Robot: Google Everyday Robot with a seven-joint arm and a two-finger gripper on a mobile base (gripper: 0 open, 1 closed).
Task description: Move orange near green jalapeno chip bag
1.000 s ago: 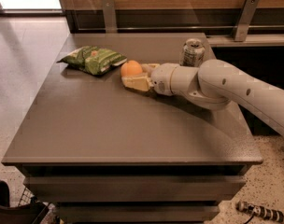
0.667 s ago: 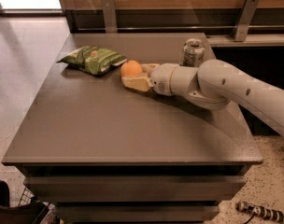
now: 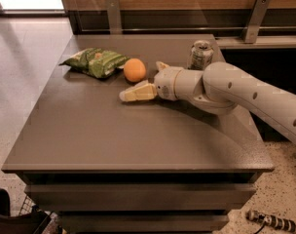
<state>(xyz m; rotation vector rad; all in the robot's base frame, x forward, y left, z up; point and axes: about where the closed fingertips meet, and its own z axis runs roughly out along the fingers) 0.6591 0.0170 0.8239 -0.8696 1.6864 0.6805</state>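
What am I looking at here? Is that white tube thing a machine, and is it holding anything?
It is a robot's arm, reaching in from the right over a grey table. The one picture comes from a single camera looking down at the table from the front; where the camera is mounted is not known. At the arm's tip are two jaws, the part that grasps. They are spread open just right of the orange and hold nothing. The orange rests on the table close beside a green chip bag. A silver can stands behind the arm, near the table's far edge.
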